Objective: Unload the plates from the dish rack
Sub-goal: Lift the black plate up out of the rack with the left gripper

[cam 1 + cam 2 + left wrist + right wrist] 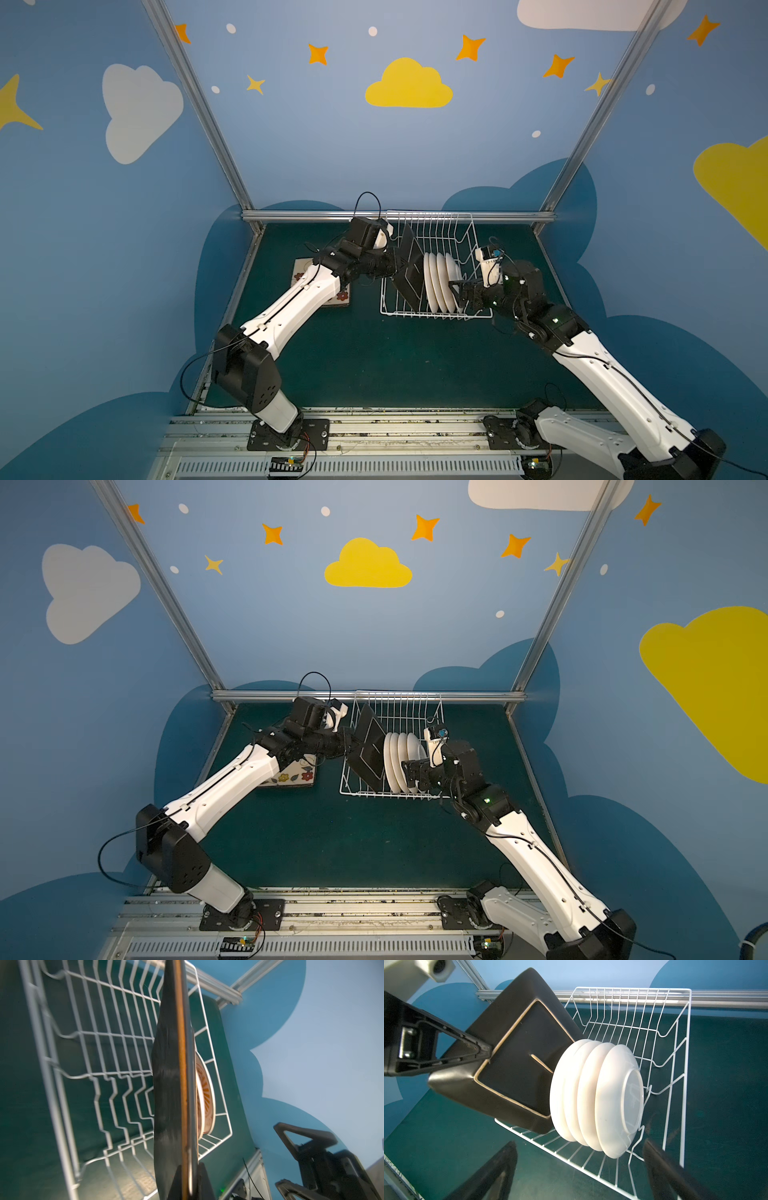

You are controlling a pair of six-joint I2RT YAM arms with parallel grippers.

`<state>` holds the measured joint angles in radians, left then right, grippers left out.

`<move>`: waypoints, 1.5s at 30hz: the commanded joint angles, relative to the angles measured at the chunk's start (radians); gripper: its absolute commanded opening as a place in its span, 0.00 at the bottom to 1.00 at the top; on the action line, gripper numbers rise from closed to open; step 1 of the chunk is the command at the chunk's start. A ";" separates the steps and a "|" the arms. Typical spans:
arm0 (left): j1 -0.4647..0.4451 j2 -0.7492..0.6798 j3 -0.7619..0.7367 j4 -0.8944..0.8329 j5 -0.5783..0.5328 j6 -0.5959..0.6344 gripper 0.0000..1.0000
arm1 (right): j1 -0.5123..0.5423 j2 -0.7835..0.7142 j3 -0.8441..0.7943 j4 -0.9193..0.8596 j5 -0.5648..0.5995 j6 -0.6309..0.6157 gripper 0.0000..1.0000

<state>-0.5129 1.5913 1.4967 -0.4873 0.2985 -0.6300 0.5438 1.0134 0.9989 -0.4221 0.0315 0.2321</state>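
The white wire dish rack [436, 232] [399, 712] [654, 1022] stands at the back middle of the green table. My left gripper [397, 266] [350, 744] [190, 1184] is shut on the edge of a square black-backed plate [409, 270] [368, 746] [170, 1084] [517, 1068]. That plate stands tilted on a corner over the rack's left part. Several round white plates [440, 282] [401, 762] [598, 1095] stand on edge in the rack just right of it. My right gripper [457, 293] [409, 771] [577, 1169] is open, close beside the rightmost round plate, with nothing in it.
Another square plate with a flowered cream face [343, 297] [299, 777] lies flat on the table left of the rack, half under my left arm. A metal frame rail [311, 216] runs right behind the rack. Blue walls close in both sides.
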 commanded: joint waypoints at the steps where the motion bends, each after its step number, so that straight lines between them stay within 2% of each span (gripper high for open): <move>1: 0.017 -0.066 0.053 0.070 -0.042 0.067 0.03 | -0.005 0.007 0.037 0.026 -0.012 0.012 0.94; 13: 0.023 -0.086 0.081 0.067 -0.042 0.164 0.03 | -0.004 0.023 0.040 0.040 -0.016 0.012 0.94; 26: 0.015 -0.120 0.113 0.120 -0.039 0.389 0.03 | -0.007 0.054 0.082 0.031 -0.043 0.043 0.94; 35: -0.019 -0.200 0.032 0.244 -0.033 0.604 0.03 | -0.024 0.064 0.113 0.018 -0.053 0.093 0.94; 39: -0.072 -0.236 -0.005 0.282 -0.123 0.761 0.03 | -0.051 0.062 0.127 0.008 -0.068 0.150 0.94; 45: -0.106 -0.277 -0.078 0.382 -0.188 0.910 0.03 | -0.107 0.063 0.151 -0.012 -0.129 0.231 0.94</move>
<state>-0.6147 1.3750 1.4105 -0.3439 0.1608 0.1394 0.4580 1.0767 1.1160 -0.4183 -0.0566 0.4042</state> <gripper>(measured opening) 0.087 0.939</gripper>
